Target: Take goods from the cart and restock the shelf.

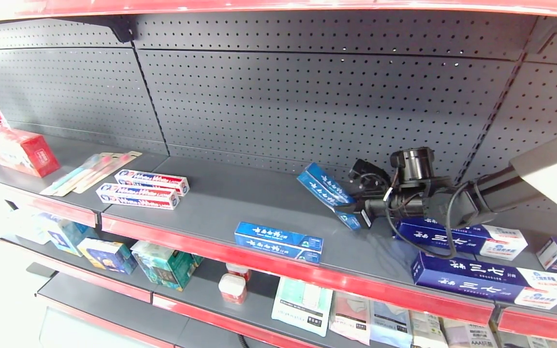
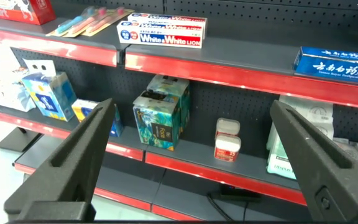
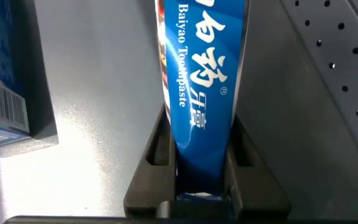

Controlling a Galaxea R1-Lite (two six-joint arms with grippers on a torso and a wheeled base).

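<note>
Fingers [image 3: 157,149] of the right gripper [image 1: 352,210] are pinching one end of a blue toothpaste box [image 1: 324,186], which is tilting with its free end rising toward the perforated back panel [image 1: 307,96]. The box is hanging over the grey shelf [image 1: 240,198], and whether its held end is touching the deck I cannot tell. Just beyond the gripper, toward the robot's right, 2 dark blue and white boxes [image 1: 460,237] are lying flat, 1 behind the other. A second blue toothpaste box [image 1: 278,240] is lying flat at the shelf's red front edge, to the left of the held one and well apart from it. Farther left, 2 red and white toothpaste boxes [image 1: 153,181] are lying side by side, with a toothbrush pack [image 1: 90,171] beside them. The left gripper [image 2: 191,155] is hanging in front of the lower shelves with its fingers spread wide and nothing between them, facing a teal box [image 2: 161,112].
</note>
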